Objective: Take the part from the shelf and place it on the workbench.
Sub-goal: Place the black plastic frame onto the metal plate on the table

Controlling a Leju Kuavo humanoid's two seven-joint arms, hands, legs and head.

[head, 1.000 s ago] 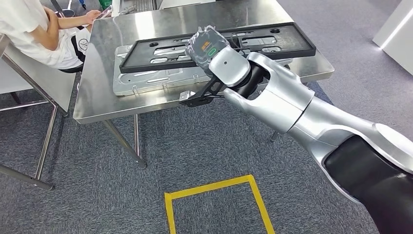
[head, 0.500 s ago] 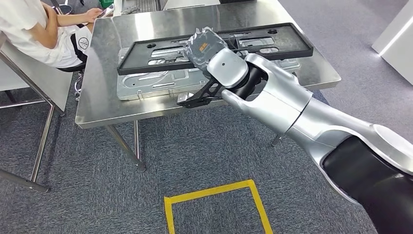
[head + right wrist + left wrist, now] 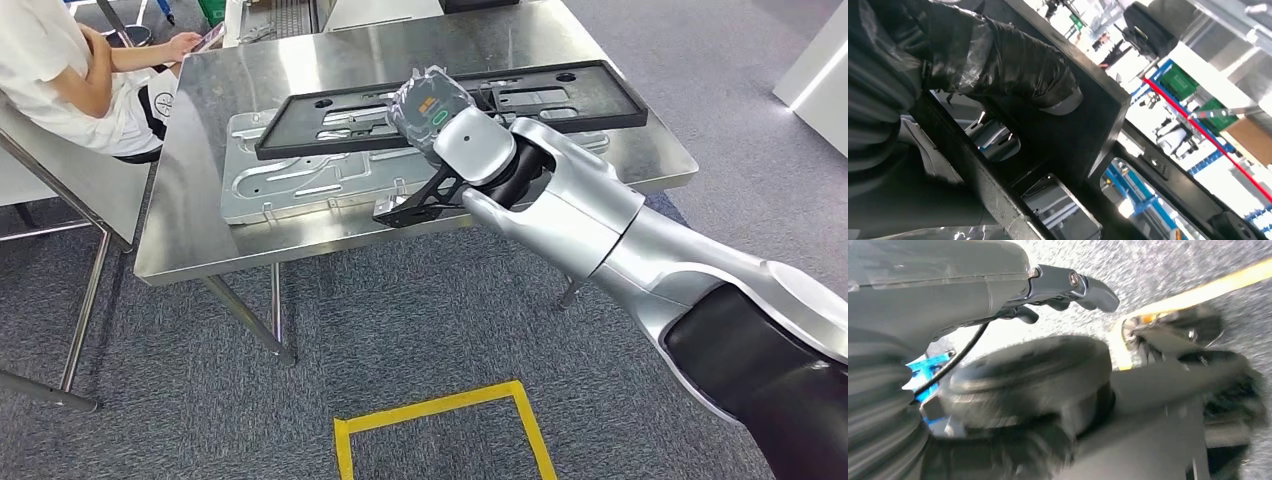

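Right hand (image 3: pixel 432 103) reaches forward over the near edge of the table (image 3: pixel 190 230), wrapped in crinkled film, gripping the black frame (image 3: pixel 600 95). In the right wrist view the thumb (image 3: pixel 1013 70) presses across a black bar of the frame, so the hand is closed on the part, though the fingers under it are hidden.

The frame is a long, flat, open rectangle. Its long axis runs across the table, side to side as the robot faces it, slightly skewed, its right end a little farther from the robot. The hand grips it near mid-length, on the near long edge; the frame extends both ways from the hand, left end toward a seated person (image 3: pixel 60 70) at the table's far left corner.

The frame sits over a silver stamped plate (image 3: pixel 300 185) lying flat on the table. It is held well above the plate, not resting on it.

Right arm (image 3: pixel 620 240) is nearly straight, stretched diagonally from lower right, wrist roughly level, a black bracket (image 3: pixel 405 208) hanging below it over the table edge.

Left hand (image 3: pixel 1068 285): the left wrist view is blurred, pointed at carpet and yellow floor tape (image 3: pixel 1198 290); dark fingers seem loosely curled with nothing between them, but I cannot tell for certain.

Judgement: the part is at the table, and still held well above it; what remains is lowering and letting go.
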